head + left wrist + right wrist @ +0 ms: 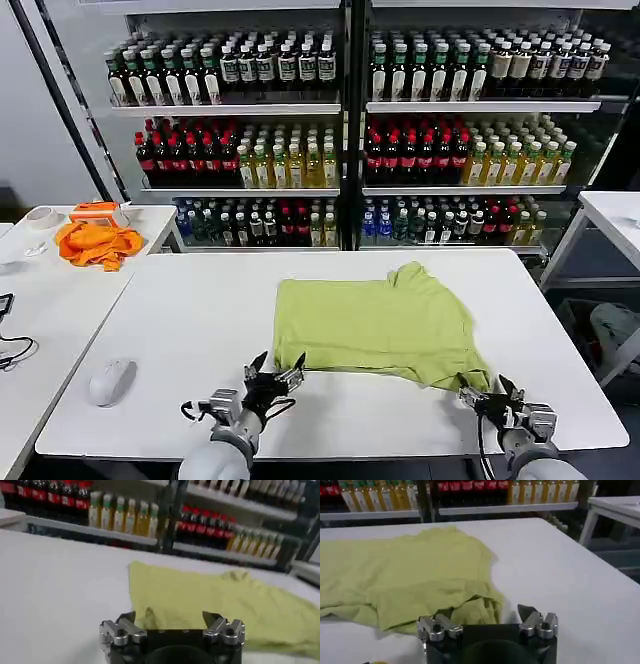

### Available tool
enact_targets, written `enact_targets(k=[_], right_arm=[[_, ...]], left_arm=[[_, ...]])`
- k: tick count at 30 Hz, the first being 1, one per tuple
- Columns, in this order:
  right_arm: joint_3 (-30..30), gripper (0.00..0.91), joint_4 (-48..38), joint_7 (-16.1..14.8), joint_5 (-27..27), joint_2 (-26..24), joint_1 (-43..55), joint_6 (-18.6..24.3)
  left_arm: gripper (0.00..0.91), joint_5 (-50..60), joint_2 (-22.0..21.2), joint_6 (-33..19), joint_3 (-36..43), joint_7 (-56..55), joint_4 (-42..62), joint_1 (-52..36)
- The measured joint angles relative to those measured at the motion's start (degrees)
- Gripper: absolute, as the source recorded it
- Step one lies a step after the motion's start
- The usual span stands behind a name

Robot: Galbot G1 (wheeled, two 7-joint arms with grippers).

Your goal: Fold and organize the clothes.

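A yellow-green shirt lies partly folded on my white table, slightly right of centre. My left gripper sits with fingers spread at the shirt's near left corner. My right gripper is likewise released at the rumpled near right corner, gripping nothing. To fold well, I judge both should pinch just the near hem, level with each other, then lift evenly so the cloth carries over without bunching.
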Motion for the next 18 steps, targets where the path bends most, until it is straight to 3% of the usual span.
enact_targets(k=[18], right_arm=[[0.1, 0.000, 1.6, 0.0, 0.6, -0.7, -1.4, 0.5]], left_arm=[[0.020, 3.2, 0.4, 1.7, 0.8, -0.3, 2.1, 0.4]])
